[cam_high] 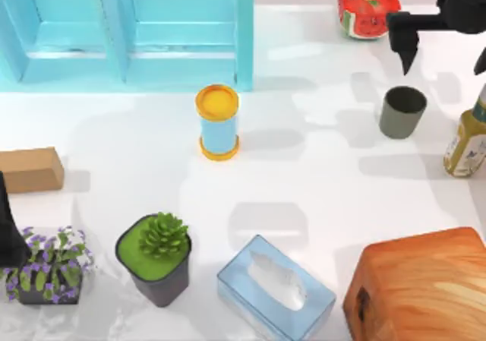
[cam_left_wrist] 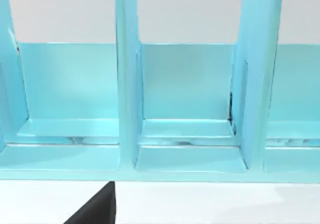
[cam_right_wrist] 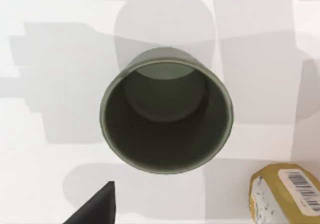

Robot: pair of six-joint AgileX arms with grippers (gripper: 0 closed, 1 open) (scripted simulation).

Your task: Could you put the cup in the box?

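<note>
The right gripper [cam_high: 444, 56] hangs with fingers apart above the cup [cam_high: 402, 112] near the tabletop's right edge, so a careless descent might knock the bottle [cam_high: 466, 140] beside it.

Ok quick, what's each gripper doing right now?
Left gripper: cannot be told, parked at the table's left edge.
Right gripper: open, above the cup, holding nothing.

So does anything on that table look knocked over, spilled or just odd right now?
Nothing stands out. The cup stands upright and looks empty in the right wrist view, beside the upright bottle. The blue cylinder, succulent pot and tissue box all sit flat. The right gripper hangs above the cup, touching nothing.
</note>
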